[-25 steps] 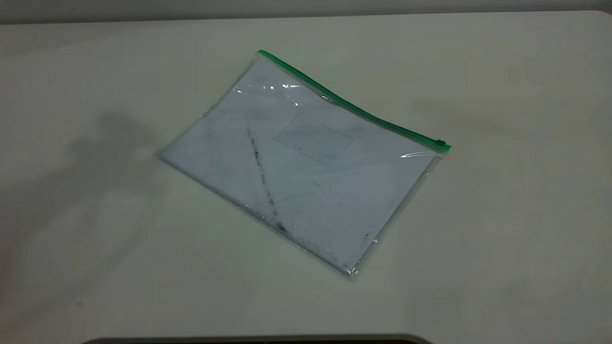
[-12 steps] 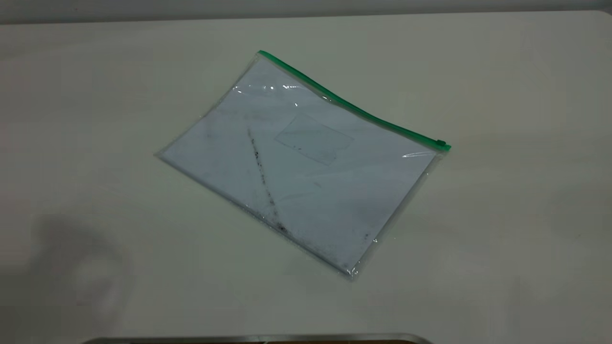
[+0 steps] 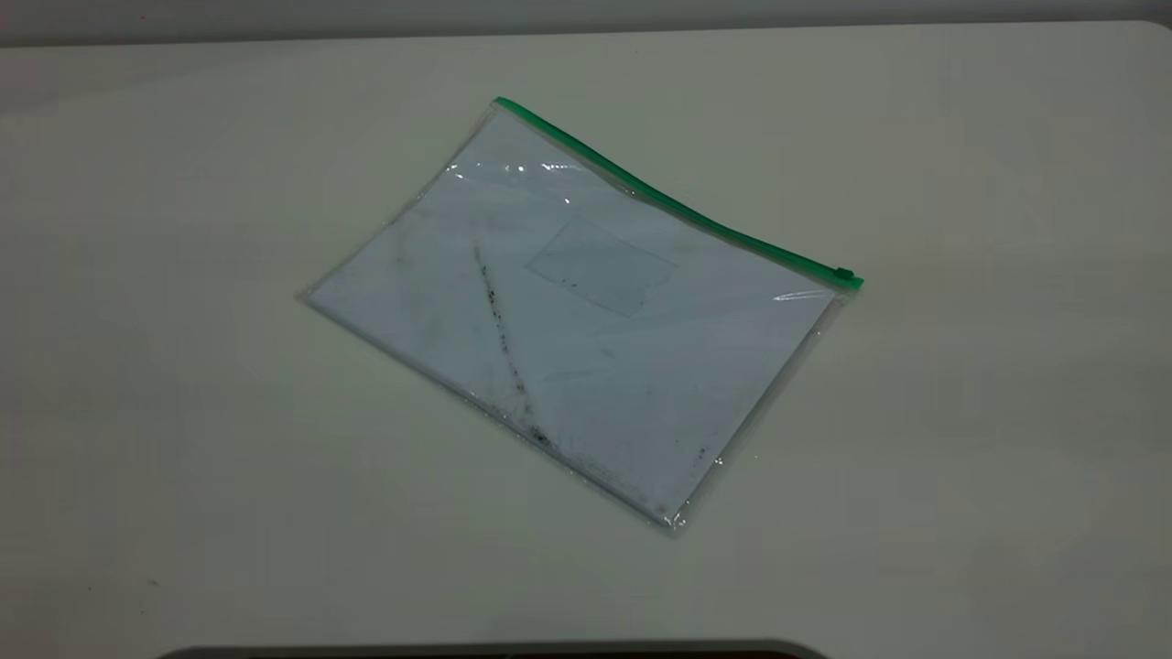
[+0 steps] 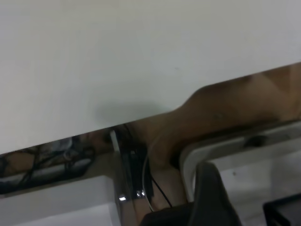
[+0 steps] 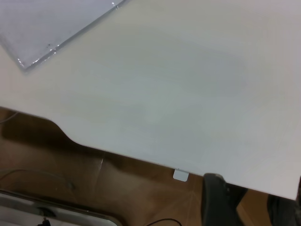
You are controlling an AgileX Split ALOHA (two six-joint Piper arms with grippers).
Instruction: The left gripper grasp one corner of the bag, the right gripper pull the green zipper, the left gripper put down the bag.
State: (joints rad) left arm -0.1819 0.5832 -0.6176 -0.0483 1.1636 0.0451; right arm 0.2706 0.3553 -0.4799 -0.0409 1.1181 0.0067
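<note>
The bag (image 3: 577,316) lies flat and skewed on the white table (image 3: 961,412), a clear pouch with white paper inside and a dark diagonal line. The green zipper (image 3: 678,206) runs along its far edge, with the slider tab (image 3: 843,274) at the right end. Neither gripper shows in the exterior view. In the left wrist view the left gripper (image 4: 244,207) hangs off the table's edge, fingers apart, nothing between them. The right gripper (image 5: 251,207) is open beyond the table's edge too, and one corner of the bag (image 5: 42,28) lies far from it.
The table's edge has a curved notch (image 5: 70,136) with brown floor below. Cables (image 4: 150,188) and a white frame (image 4: 225,150) sit under the table near the left gripper. A dark rim (image 3: 494,652) lines the table's front edge.
A shadow on the table's left side slid toward the front left corner and is gone now. The bag has not moved.
</note>
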